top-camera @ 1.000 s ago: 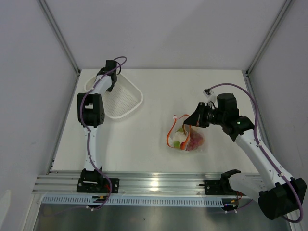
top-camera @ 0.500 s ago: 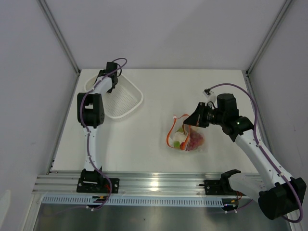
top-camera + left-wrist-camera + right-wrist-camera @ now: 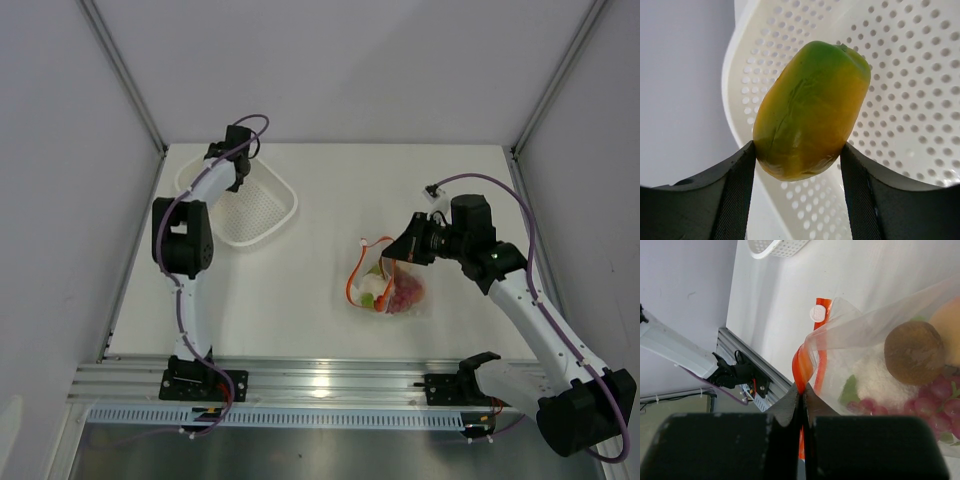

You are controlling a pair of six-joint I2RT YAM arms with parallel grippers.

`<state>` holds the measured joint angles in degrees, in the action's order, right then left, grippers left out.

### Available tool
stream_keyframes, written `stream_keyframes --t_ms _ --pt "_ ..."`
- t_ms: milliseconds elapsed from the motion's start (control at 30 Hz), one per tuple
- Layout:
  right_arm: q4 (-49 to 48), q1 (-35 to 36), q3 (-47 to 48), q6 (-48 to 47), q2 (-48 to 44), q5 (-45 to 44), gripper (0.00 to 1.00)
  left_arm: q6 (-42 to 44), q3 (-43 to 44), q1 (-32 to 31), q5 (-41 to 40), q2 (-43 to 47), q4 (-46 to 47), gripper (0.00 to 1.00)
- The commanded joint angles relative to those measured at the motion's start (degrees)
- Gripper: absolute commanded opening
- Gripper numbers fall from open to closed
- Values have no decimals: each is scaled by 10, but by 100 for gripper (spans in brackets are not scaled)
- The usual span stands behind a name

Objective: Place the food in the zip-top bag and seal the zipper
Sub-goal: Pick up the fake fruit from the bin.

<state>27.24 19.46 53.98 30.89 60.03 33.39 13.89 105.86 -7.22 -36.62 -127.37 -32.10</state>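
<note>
1. Two pincers are at work. The left pincer [image 3: 799,155] pinches the mango [image 3: 810,110] across its lower half and holds it over the basket [image 3: 900,75], at the far left of the surface [image 3: 300,300].
2. The right pincer [image 3: 802,395] is pressed together on the zipper [image 3: 801,365] and lifts one lip of the bag [image 3: 388,285]. The bag lies right of centre, well apart from the basket.
3. Step in hand, as I judge it: carry the mango across and into the bag.
4. To do it well: hold the squeeze firm, since the smooth rounded skin may slip. Come at the mouth from its open side. Lead with the narrow end, because the mango looks bulky for that mouth. Release only once it is past the strip. The right side should hold the lip high.
5. Count: one bag, one basket, one mango held.
6. In the bag: one brown piece [image 3: 914,352], one grape cluster [image 3: 935,395], one white-and-green piece [image 3: 865,380] and one peach-coloured piece [image 3: 950,325]. Anything more is too blurred to tell.
</note>
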Motion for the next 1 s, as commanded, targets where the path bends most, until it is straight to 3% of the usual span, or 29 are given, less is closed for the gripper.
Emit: stream_keyframes --t_ms 0,367,600,833,967 --pt "-6 -1 -1 0 -11 -19 0 -36 -6 -15 7 85 -12 0" --pt "39 -2 39 -7 7 -49 0 -126 -110 -111 50 272 -69 1" --pt "82 -1 82 -4 4 -74 0 -207 -209 -177 194 428 -82 1" --pt "93 0 94 12 -2 -81 0 -277 -298 -310 299 564 -60 1" --pt "98 0 94 17 -4 -84 0 -323 -361 -379 401 605 -19 1"
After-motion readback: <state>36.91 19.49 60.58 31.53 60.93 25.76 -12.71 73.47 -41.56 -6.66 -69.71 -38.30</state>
